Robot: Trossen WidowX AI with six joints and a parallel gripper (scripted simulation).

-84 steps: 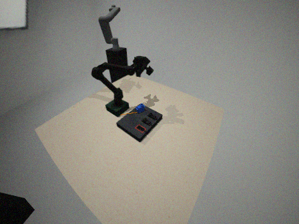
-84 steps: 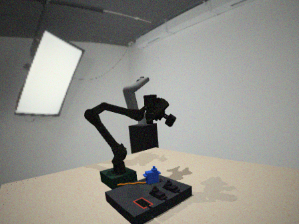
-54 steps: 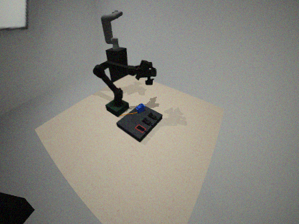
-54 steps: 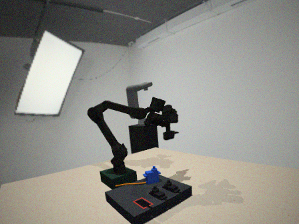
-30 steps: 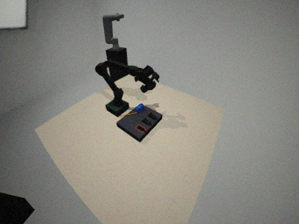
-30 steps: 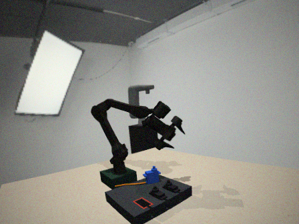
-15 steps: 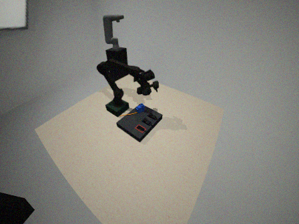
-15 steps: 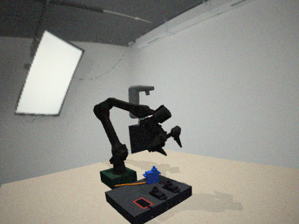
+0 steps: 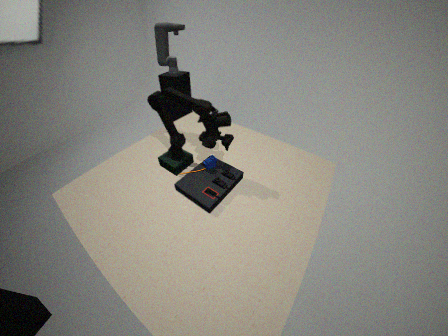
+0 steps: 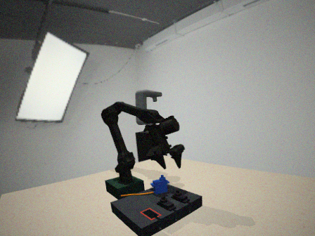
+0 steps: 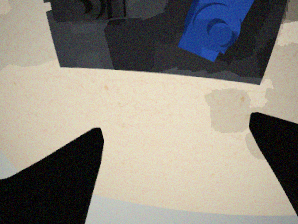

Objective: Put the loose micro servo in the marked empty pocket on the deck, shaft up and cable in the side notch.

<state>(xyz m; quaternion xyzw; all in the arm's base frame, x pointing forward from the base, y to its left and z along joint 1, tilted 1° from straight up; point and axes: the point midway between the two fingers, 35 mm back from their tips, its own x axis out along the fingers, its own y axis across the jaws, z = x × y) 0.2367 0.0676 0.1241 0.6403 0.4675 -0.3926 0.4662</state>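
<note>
Micro servo, blue, is seen loose on the deck; the red-marked pocket is unfilled; the gripper is held wide, empty.

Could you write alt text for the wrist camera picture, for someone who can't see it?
A blue servo lies tilted on a dark deck near the top. The open, empty claw shows two black fingers at the lower corners, above a beige table.

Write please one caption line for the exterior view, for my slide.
Open gripper hangs above the blue servo at the deck's back corner; the red-marked pocket is empty.
</note>
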